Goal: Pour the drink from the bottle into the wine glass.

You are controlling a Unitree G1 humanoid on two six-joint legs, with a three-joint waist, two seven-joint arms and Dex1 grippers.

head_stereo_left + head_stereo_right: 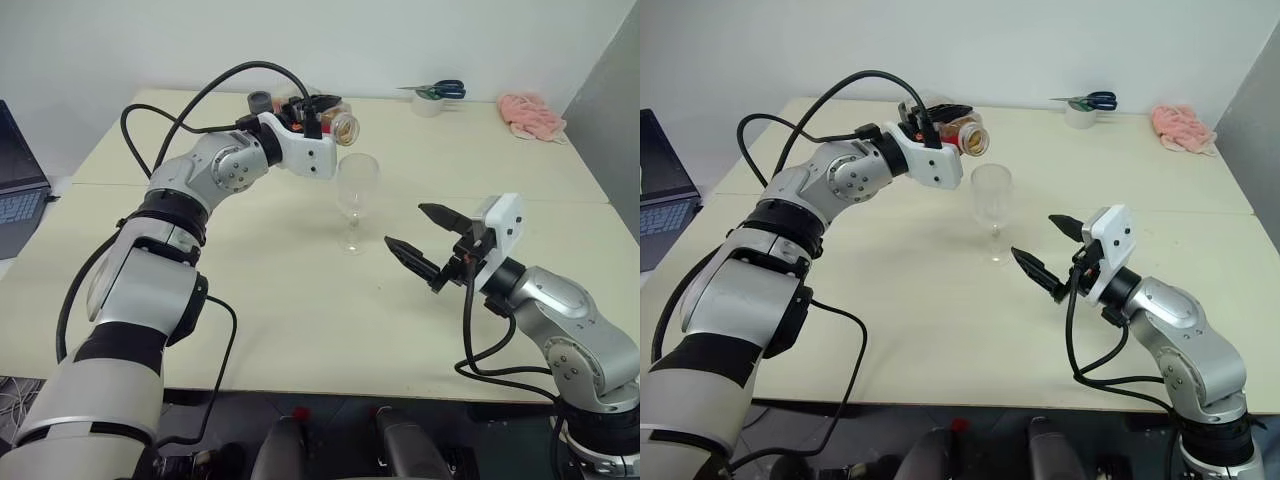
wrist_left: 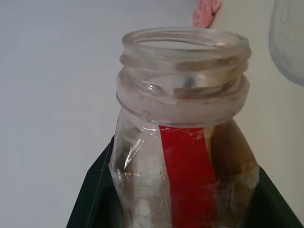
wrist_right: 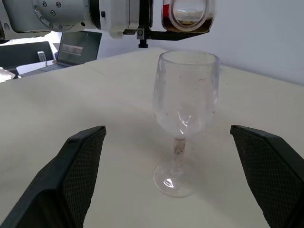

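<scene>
Bottle (image 1: 338, 124) lies tipped in the clamped left pincer (image 1: 318, 112) above the wine glass (image 1: 355, 195); right pincer (image 1: 418, 243) wide.

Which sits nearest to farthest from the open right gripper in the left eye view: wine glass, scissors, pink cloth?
From the right gripper:
1. Wine glass, just ahead to its left, mid-table.
2. Pink cloth, far right corner.
3. Scissors, far edge on a tape roll; close to the cloth's rank.
</scene>
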